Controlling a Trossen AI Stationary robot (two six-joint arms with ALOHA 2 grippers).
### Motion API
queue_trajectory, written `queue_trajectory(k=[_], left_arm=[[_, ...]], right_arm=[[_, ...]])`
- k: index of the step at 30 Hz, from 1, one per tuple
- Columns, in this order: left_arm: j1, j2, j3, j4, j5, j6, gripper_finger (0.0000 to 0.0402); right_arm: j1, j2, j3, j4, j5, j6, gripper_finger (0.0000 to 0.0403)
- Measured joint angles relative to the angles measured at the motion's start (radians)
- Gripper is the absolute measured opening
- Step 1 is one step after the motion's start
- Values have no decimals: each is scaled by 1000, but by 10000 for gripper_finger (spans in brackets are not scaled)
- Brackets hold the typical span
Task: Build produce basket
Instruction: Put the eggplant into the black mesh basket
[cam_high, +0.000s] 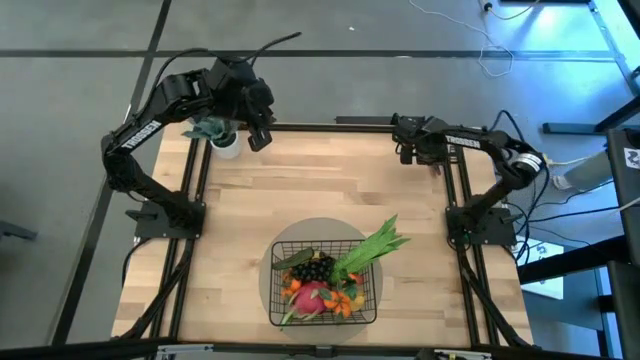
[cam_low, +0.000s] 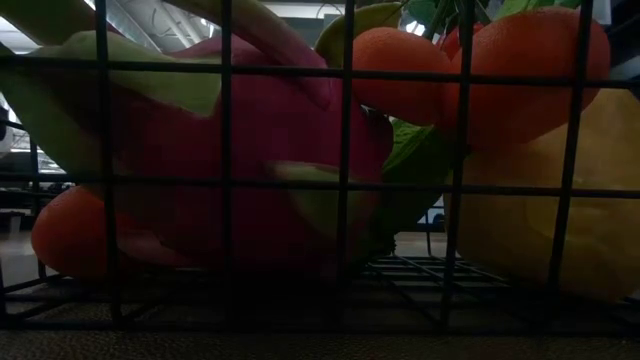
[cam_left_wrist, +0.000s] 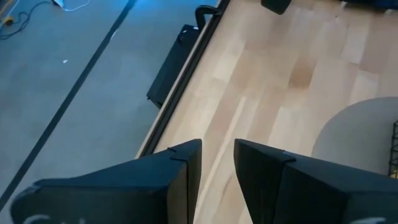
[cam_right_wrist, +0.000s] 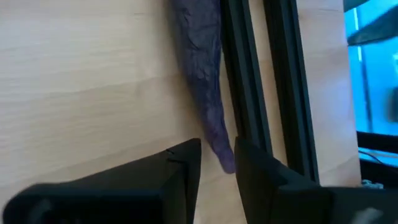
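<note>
The basket (cam_high: 324, 282) sits loaded at the desk's (cam_high: 300, 180) near edge. Both hands, left (cam_high: 258, 137) and right (cam_high: 404, 152), are narrow and empty; the left is likely parked clear over its far corner, the right moves low over the table at the purple piece by the rail.

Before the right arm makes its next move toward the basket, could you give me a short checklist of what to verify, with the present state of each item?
1. The basket sits upright on the grey mat: ok.
2. Produce in the basket, with dragon fruit and grapes inside: ok; green leafy stalks overhang the rim.
3. All produce collected: not ok; a purple piece lies on the table by the frame rail, in front of the right gripper.
4. Right gripper holding anything: ok, nothing; narrow gap between its fingers.
5. Left gripper out of the way: ok; it is at the far left corner near the potted plant, holding nothing.
</note>
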Motion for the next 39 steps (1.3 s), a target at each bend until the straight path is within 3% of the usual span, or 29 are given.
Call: queue_trajectory(k=[13, 20, 34, 39], left_arm=[[54, 0, 0, 0, 18, 25, 84], [54, 0, 0, -1, 18, 25, 84], [54, 0, 0, -1, 18, 25, 84], [54, 0, 0, 0, 18, 25, 84]], right_arm=[[-78, 104, 0, 2, 13, -82, 87], [-104, 104, 0, 6, -50, -198, 87], [-128, 113, -3, 63, -83, -146, 87], [-138, 133, -76, 126, -108, -146, 87]])
